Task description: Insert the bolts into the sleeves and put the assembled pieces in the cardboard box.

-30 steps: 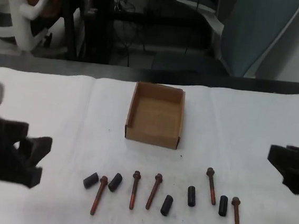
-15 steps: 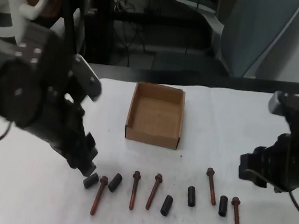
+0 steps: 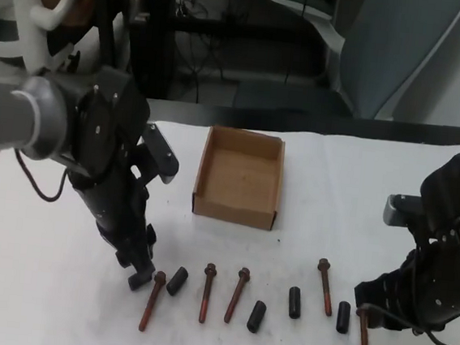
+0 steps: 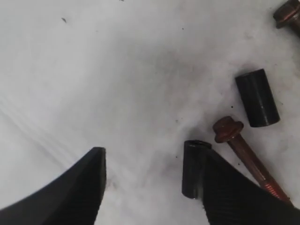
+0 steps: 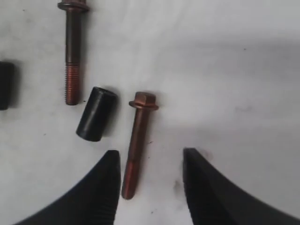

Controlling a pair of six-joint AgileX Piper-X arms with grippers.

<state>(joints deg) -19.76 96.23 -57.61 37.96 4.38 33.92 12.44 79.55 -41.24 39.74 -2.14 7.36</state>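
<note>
Your left end effector [image 4: 150, 187] gapes around a sleeve [image 4: 194, 168] and your right end effector [image 5: 150, 187] around a bolt [image 5: 139, 140], ready to pair them.

Looks down past the parted right gripper [image 5: 150, 157] onto white cloth [image 5: 225, 70]; finds a copper-coloured hex-head metal bolt [image 5: 138, 136], threaded end between the fingers [image 5: 93, 197], a short black cylindrical sleeve [image 5: 96, 114] just beside, another such bolt [image 5: 72, 51] beyond

Even overhead light washed the white cloth-covered bench [image 3: 45, 318] bright, nearly glaring, while the room toward twelve o'clock lay dim. Short, soft shadows hugged the black cylindrical sleeves [image 5: 96, 114] and copper-coloured metal bolts [image 5: 137, 140]. The brown cardboard box [image 3: 235, 214] was evenly lit.
</note>
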